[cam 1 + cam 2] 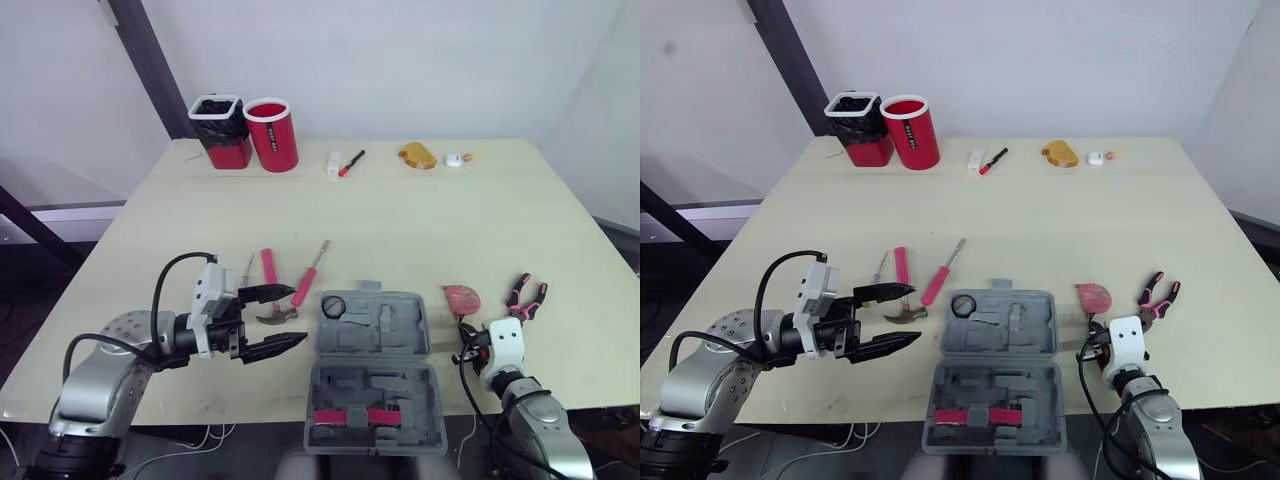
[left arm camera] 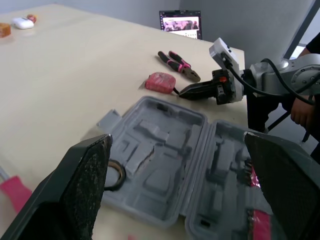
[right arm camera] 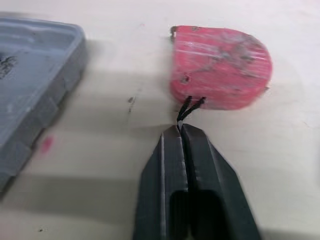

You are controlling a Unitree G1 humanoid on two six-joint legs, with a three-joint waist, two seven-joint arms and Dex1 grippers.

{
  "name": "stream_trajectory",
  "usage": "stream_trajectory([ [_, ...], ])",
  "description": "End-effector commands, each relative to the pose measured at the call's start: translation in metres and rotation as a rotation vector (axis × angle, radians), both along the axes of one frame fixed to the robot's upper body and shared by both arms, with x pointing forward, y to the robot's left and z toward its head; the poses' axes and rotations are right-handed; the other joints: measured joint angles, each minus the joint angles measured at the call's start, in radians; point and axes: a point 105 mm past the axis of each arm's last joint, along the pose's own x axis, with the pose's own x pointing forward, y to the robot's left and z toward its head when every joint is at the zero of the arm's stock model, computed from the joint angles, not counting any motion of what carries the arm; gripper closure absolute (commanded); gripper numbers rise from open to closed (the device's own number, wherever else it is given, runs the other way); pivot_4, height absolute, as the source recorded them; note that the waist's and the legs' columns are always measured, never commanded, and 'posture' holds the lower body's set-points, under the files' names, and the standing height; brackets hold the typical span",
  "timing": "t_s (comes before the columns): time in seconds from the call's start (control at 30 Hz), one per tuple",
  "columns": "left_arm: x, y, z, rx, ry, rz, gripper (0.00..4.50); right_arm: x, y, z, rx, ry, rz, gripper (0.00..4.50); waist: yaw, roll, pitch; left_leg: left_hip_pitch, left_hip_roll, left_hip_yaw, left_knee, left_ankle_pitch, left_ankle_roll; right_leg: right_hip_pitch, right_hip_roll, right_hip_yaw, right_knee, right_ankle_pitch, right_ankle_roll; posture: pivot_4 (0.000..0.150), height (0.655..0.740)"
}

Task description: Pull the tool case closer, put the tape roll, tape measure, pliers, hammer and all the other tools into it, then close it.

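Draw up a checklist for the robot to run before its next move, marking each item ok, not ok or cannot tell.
1. Tool case open, close by: ok.
2. Tape roll in case: ok.
3. Right gripper shut on cord of tape measure: ok.
4. Tape measure in case: not ok, on table.
5. Left gripper open, empty: ok.
6. Pliers, hammer packed: not ok.
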Motion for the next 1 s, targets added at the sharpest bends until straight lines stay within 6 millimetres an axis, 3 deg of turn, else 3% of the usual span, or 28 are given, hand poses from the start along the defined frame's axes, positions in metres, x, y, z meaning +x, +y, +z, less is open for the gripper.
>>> stream_trajectory([
  [0.03, -0.004, 0.005, 0.009, 0.007, -0.04, -0.043, 0.0, -0.002, 0.004, 0.002, -0.005, -0.01, 0.011, 4.45, 0.0, 0.0, 0.0, 0.0, 0.0, 0.0, 0.0, 0.0, 0.0, 0.0, 0.0, 0.0, 0.0, 0.0, 0.0, 0.15, 0.7371],
  [0.23, -0.005, 0.009, 0.017, 0.036, -0.052, -0.116, 0.0, -0.017, 0.009, 0.011, -0.02, -0.012, 0.063, 4.45, 0.003, 0.0, 0.0, 0.0, 0.0, 0.0, 0.0, 0.0, 0.0, 0.0, 0.0, 0.0, 0.0, 0.0, 0.0, 0.15, 0.7371],
  [0.5, -0.018, 0.006, 0.023, 0.08, -0.034, -0.293, 0.0, -0.059, 0.011, 0.02, -0.059, 0.031, 0.203, 4.45, 0.005, 0.0, 0.0, -0.001, 0.0, 0.0, 0.0, 0.0, 0.0, 0.0, 0.0, 0.0, 0.0, 0.0, 0.0, 0.15, 0.7371],
  [0.63, -0.017, 0.009, 0.025, 0.111, -0.038, -0.361, 0.0, -0.069, 0.009, 0.02, -0.068, 0.064, 0.233, 4.45, 0.004, 0.0, 0.0, 0.0, 0.0, 0.0, 0.0, 0.0, 0.0, 0.0, 0.0, 0.0, 0.0, -0.002, 0.003, 0.15, 0.7371],
  [1.0, -0.013, -0.006, 0.035, 0.114, -0.084, -0.458, 0.0, -0.088, 0.015, 0.017, -0.06, 0.132, 0.28, 4.45, 0.007, 0.0, 0.0, -0.001, 0.0, 0.0, 0.0, 0.0, 0.0, 0.0, 0.0, -0.001, 0.0, -0.002, 0.003, 0.15, 0.7371],
])
